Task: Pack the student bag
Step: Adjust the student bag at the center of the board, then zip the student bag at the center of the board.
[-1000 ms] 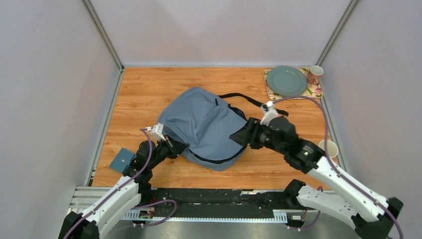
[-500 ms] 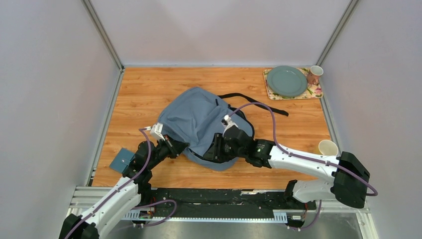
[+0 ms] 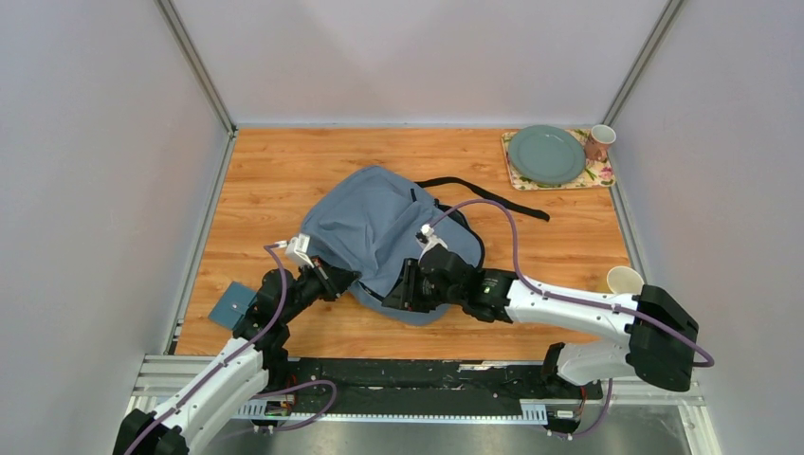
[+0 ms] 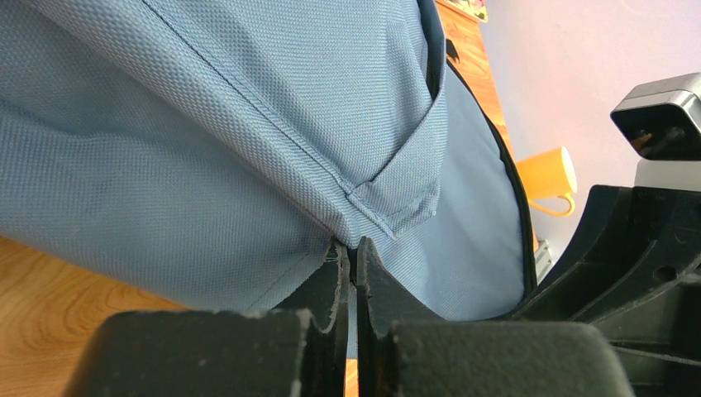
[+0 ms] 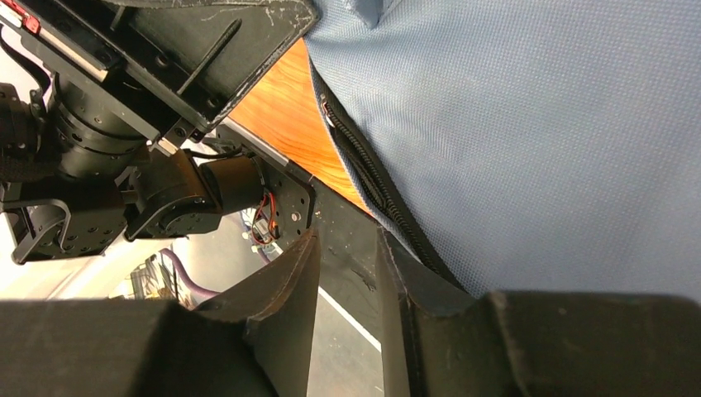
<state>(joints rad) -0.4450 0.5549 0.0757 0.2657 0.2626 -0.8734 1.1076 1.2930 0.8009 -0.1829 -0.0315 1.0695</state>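
The student bag (image 3: 379, 227), a soft grey-blue backpack, lies in the middle of the wooden table with its black strap (image 3: 484, 192) trailing to the far right. My left gripper (image 3: 334, 278) is at the bag's near-left edge, shut on a fold of its fabric (image 4: 351, 246). My right gripper (image 3: 403, 287) sits low at the bag's near edge. In the right wrist view its jaws (image 5: 347, 240) stand partly open with nothing between them. The bag's dark zip (image 5: 372, 182) runs just beside one finger (image 5: 413, 273).
A small teal box (image 3: 232, 305) lies near the left arm. At the far right a green plate (image 3: 547, 154) rests on a floral mat (image 3: 601, 173) beside a cup (image 3: 599, 142). A pale cup (image 3: 624, 281) stands at the right edge.
My right arm swung from the bag's right side to its near edge, its jaws narrowing. The bag's right edge spread slightly outward. The left gripper kept its hold.
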